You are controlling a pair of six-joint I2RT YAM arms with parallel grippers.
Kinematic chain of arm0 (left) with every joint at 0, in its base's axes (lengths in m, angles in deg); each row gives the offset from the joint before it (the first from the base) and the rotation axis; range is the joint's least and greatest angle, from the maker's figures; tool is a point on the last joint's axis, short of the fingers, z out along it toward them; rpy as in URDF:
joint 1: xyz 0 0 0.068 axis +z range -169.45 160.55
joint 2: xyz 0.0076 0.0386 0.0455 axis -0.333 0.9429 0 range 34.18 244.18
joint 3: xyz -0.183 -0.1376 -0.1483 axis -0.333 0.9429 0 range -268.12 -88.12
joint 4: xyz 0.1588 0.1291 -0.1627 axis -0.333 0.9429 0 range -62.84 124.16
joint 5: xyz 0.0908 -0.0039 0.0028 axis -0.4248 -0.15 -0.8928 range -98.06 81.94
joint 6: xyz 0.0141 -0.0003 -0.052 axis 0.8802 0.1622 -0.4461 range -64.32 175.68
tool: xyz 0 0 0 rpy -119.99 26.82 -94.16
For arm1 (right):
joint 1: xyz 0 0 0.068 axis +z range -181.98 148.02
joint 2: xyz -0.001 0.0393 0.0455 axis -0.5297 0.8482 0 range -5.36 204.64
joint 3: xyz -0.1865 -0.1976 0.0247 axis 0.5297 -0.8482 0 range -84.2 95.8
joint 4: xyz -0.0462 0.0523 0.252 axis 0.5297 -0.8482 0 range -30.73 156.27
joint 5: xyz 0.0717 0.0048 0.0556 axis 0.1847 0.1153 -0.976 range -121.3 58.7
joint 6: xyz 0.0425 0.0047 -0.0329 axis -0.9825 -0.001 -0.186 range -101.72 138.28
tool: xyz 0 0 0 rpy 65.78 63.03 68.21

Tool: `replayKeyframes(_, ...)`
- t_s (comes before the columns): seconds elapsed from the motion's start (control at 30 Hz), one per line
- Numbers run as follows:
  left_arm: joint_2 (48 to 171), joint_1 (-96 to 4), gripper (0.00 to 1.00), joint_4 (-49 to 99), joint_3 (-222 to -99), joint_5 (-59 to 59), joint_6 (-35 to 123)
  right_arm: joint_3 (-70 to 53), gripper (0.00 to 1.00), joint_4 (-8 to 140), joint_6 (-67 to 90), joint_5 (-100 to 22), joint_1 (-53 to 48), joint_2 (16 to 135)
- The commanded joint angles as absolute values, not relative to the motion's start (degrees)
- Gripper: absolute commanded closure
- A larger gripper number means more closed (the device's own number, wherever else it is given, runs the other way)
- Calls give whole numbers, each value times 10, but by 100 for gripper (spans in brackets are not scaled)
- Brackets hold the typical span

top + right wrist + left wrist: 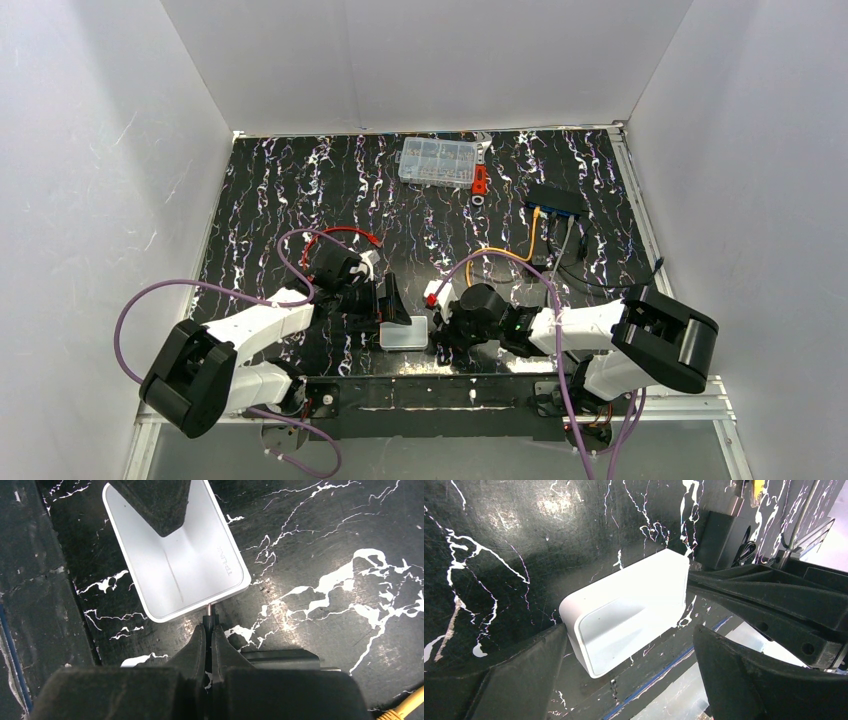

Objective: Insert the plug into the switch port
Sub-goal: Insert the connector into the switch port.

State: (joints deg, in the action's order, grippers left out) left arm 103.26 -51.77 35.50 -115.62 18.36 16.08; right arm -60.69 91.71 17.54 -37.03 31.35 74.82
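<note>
"Two claws on my screen. What is each one doing?"

"My right gripper (209,627) is clenched tight on the black plug. The plug's thin metal tip (209,609) shows, right at the edge of the white box (190,575). My left gripper (629,635) is spread wide, its jaws either side of that same box, grasping nothing."

"And the plug?"

"My right gripper has it. The orange cable (500,252) loops across the table (300,200) from near my right gripper to the blue-edged face of a black device, well apart from both claws. Whether anything is seated in the switch port, I cannot tell."

"How far along, then?"

"Well along, I'd judge: the plug is picked up and its tip is at the edge of the switch."

"Do the views differ?"

"All three show the switch, the white box. The right wrist catches a bit of orange cable in its lower corner, and a left finger (155,505) over the box. The left wrist shows the box's side wall."
</note>
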Motion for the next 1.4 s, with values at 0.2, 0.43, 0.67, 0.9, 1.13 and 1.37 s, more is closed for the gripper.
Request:
replayKeyframes(0.2,1052,-523,3,371,-1146,191,170,-605,99,1007,181,-356,315,733)
replayKeyframes(0.43,1057,-523,3,369,-1146,192,170,-611,99,1017,181,-356,316,727)
replayKeyframes(0.67,1059,-523,3,368,-1146,195,169,-614,99,1028,199,-356,319,728)
replayKeyframes(0.9,1060,-524,3,367,-1146,196,170,-617,99,1032,200,-349,321,725)
replayKeyframes(1.13,1063,-524,3,367,-1147,196,170,-613,99,1015,203,-330,322,722)
replayKeyframes(1.37,1056,-523,3,374,-1147,188,168,-604,99,983,203,-301,322,722)
